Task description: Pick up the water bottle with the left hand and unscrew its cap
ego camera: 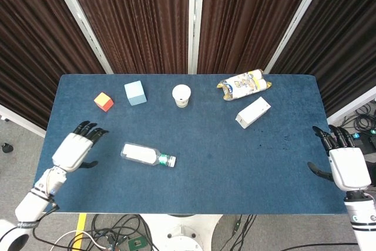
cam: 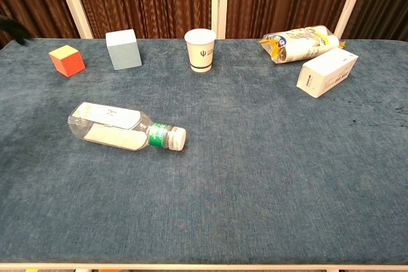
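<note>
On the blue desk [ego camera: 247,157], the water bottle [ego camera: 147,155] is lying on its side, cap [cam: 178,137] pointing right. The left hand [ego camera: 76,147] is hovering beside it, fingers spread, holding nothing. The right hand [ego camera: 346,166] is waiting spread at the desk's right edge.

Bright, even overhead light; soft shadows, sharp focus throughout.
</note>
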Tool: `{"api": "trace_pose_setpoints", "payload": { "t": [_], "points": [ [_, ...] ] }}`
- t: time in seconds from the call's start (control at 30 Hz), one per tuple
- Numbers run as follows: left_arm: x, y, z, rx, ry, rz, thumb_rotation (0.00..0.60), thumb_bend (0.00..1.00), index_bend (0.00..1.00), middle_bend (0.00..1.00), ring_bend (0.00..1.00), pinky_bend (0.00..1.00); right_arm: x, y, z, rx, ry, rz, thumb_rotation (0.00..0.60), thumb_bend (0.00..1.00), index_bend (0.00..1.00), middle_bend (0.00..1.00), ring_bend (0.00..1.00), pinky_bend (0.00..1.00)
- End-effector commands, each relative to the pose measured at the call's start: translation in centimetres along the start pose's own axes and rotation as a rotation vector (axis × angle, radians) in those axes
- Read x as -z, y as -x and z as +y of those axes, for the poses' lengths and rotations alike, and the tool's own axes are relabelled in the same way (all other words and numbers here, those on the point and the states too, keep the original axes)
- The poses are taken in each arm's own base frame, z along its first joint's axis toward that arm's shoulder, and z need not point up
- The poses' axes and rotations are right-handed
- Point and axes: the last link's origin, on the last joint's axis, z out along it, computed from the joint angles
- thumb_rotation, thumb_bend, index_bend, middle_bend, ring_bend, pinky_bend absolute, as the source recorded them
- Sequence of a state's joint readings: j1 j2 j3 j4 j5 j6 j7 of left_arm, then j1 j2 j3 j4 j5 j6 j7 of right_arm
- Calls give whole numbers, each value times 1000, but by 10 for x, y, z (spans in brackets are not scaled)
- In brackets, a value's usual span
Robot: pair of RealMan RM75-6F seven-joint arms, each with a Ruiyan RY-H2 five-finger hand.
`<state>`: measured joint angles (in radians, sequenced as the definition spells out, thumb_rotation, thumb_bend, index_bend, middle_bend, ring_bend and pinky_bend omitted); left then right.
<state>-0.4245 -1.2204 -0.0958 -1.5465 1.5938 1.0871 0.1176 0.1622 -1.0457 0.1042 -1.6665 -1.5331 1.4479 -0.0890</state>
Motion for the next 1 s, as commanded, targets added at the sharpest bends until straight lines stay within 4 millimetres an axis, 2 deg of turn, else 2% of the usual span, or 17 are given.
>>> {"api": "trace_pose_setpoints", "payload": {
  "t": [0.03,0.2,0.4,0.6,0.83,1.0],
  "points": [
    [-42,18,25,15,82,-87,600,49,198,219,107,127,1,2,0,-2,9,-9,600,100,134,272,99,116],
    [-66,52,47,-15,132,-205,600,50,199,219,107,130,0,7,3,0,27,-27,600,100,134,272,99,116],
    [-82,78,54,-39,108,-236,600,52,233,233,124,189,1,13,6,-8,45,-47,600,100,134,272,99,116],
    [-87,78,55,-29,91,-199,600,62,267,272,179,255,-1,18,5,-13,45,-62,600,100,134,272,99,116],
    [-84,70,58,-8,95,-177,600,62,274,277,185,262,-2,21,4,-9,47,-69,600,100,134,272,99,116],
    [-83,69,65,5,114,-185,600,73,307,325,223,287,-2,20,4,-9,50,-68,600,100,135,273,99,116]
  ]
}}
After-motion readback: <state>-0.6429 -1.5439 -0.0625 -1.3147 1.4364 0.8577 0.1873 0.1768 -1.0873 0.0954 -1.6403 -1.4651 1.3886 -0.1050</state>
